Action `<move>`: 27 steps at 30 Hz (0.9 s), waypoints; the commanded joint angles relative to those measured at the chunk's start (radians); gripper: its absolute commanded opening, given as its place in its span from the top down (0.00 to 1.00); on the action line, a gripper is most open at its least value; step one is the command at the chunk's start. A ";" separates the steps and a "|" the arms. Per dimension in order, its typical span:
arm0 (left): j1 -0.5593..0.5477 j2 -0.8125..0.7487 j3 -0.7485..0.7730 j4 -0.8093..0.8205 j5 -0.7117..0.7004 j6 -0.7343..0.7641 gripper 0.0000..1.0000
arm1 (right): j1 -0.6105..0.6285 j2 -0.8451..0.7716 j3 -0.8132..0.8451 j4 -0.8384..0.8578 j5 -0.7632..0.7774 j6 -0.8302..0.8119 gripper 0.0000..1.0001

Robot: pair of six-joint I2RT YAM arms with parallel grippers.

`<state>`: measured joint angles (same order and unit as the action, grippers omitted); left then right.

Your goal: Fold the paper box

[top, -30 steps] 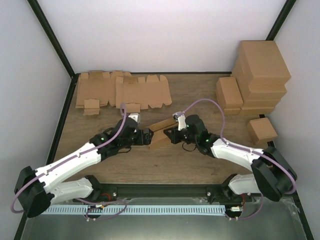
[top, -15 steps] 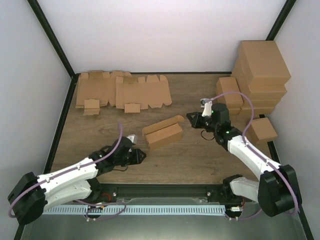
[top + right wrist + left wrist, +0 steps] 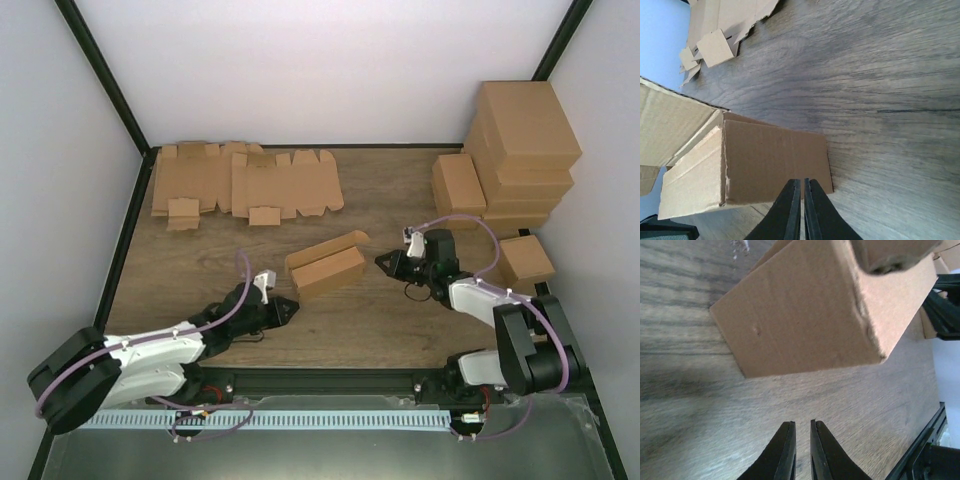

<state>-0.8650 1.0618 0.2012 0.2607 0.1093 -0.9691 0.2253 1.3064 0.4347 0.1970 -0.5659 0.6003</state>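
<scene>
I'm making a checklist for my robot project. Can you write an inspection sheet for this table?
Surface: wooden table, grain showing.
Job's things: paper box mid-table, folded up, lid flap ajar.
Clutter: flat cardboard cutouts far left; stacked boxes far right, one small box nearer.
Grippers: left gripper and right gripper both shut, holding nothing, pointing at the box.
Cables: purple cables loop along both arms, off the box.
Surroundings: white walls, black frame posts.

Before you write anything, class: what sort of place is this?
Likely a robot training cell for box folding: a walled wooden table, a left arm and right arm bolted at its near edge, flat cardboard sheets, stacked boxes.
</scene>
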 commanded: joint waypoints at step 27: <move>0.167 0.234 0.116 0.186 0.044 0.134 0.95 | 0.051 0.199 0.019 0.220 -0.138 0.012 0.99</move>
<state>-0.7193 1.2720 0.2806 0.4641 0.1383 -0.9096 0.2619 1.5047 0.4484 0.3912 -0.6998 0.6186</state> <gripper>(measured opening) 0.047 0.015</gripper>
